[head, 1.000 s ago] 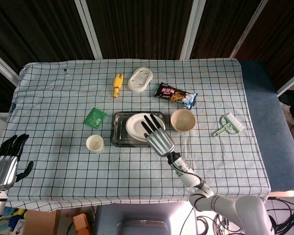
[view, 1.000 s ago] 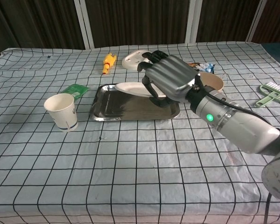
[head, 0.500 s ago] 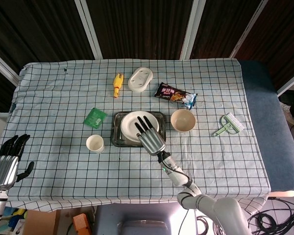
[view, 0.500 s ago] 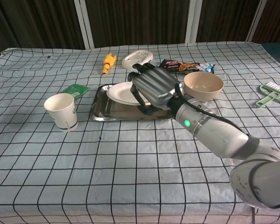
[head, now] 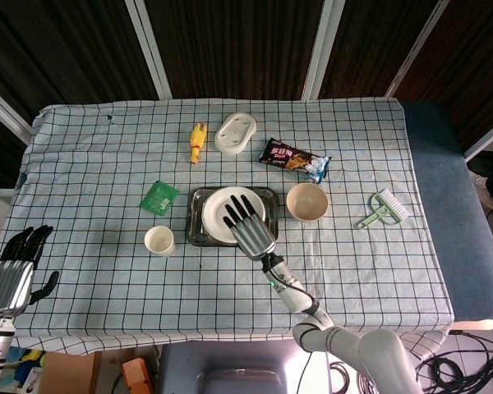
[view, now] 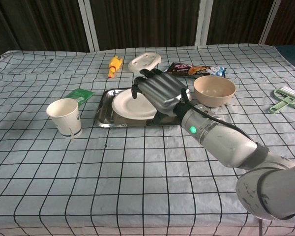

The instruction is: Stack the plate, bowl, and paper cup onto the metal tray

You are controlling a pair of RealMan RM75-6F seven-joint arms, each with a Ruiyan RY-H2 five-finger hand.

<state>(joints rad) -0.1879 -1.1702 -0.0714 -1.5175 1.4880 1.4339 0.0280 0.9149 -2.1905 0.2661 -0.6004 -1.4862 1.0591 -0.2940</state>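
The white plate (head: 216,215) (view: 130,104) lies low in the metal tray (head: 194,235) (view: 103,111) at the table's middle. My right hand (head: 248,226) (view: 160,91) covers the plate's right edge, fingers spread over the top and thumb under the rim, still holding it. Right of the tray stands the beige bowl (head: 306,202) (view: 214,90), untouched. The paper cup (head: 159,240) (view: 65,117) stands upright to the tray's left front. My left hand (head: 12,267) hangs off the table's near left corner, fingers apart and holding nothing.
Behind the tray lie a yellow toy (head: 198,142), a white oval dish (head: 235,132) and a snack packet (head: 294,159). A green sachet (head: 159,197) sits left of the tray. A green brush (head: 384,208) lies far right.
My right hand has carried the plate leftward and down, from tilted over the tray's right side to lying nearly flat in its middle. The left hand has barely moved.
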